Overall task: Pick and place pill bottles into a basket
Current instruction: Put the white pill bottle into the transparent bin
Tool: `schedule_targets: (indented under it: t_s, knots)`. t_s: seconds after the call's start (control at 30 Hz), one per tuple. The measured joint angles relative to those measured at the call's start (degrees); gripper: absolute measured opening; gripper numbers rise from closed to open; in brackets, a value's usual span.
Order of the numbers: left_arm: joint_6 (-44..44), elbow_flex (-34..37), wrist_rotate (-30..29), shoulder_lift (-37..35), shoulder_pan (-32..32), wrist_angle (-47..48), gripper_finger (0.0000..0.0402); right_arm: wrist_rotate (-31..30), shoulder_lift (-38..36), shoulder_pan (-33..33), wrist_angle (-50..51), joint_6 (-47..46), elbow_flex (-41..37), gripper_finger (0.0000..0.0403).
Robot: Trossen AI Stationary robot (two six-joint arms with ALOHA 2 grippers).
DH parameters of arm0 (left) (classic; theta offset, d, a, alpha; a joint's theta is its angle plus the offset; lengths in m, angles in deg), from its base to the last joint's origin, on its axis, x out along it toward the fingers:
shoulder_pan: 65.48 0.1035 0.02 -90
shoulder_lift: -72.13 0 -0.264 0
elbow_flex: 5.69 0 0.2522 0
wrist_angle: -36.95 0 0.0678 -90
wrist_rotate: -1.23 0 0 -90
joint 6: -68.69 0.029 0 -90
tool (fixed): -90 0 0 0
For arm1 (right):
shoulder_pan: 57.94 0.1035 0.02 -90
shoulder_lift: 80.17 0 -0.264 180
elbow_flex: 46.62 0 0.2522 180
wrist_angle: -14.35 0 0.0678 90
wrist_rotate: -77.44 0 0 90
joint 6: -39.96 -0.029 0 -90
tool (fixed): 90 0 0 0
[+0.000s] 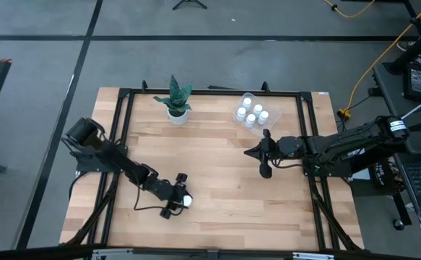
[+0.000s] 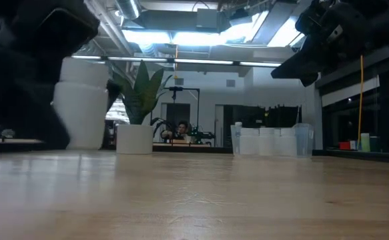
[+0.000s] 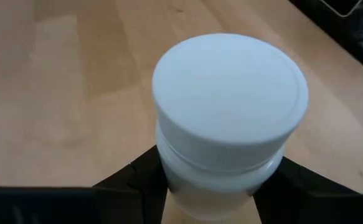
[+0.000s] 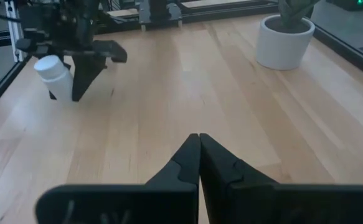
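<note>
Near edge of the table, at about 6 o'clock in the high view: the left gripper (image 1: 183, 201) is pinching the last loose pill bottle (image 1: 187, 201), its two dark fingers (image 3: 128, 180) pressing on opposite sides of the white body just under the cap. The bottle is standing upright between the jaws, long axis vertical, cap (image 3: 231, 93) facing the wrist camera; whether its base is touching the wooden table (image 1: 217, 217) cannot be told.

Middle of the table, toward 3 o'clock: the right gripper (image 1: 266, 153) is hanging above the wood with its jaws pressed together on nothing, waiting.

Far edge, between 12 and 1 o'clock: the clear basket (image 1: 242, 100) is holding five pill bottles (image 1: 253, 115), all upright. Just to its 9 o'clock side, the white pot with a green plant (image 1: 176, 108) is standing well apart from both grippers.

Governing relation: the basket is lying diagonally across the table from the held bottle, toward 1 o'clock, and the right arm is sitting nearer to it, yet the bottle is in the left jaws, so the carry is probably falling to the left arm
</note>
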State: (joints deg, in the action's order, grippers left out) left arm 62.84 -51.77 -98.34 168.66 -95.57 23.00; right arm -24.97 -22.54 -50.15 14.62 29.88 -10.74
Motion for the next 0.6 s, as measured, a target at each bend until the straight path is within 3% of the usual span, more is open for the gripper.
schedule_targets:
  t_s: [0.3,0.6]
  knots:
    - [1.07,-0.02,1.72,-7.49,5.01,5.36,0.0175,0.01,0.0,0.0,-0.93,0.04,0.01,0.0007]
    - [1.47,-2.48,4.33,-8.15,10.74,8.0,0.0175,0.01,0.13,0.0,-0.88,2.92,0.01,0.0007]
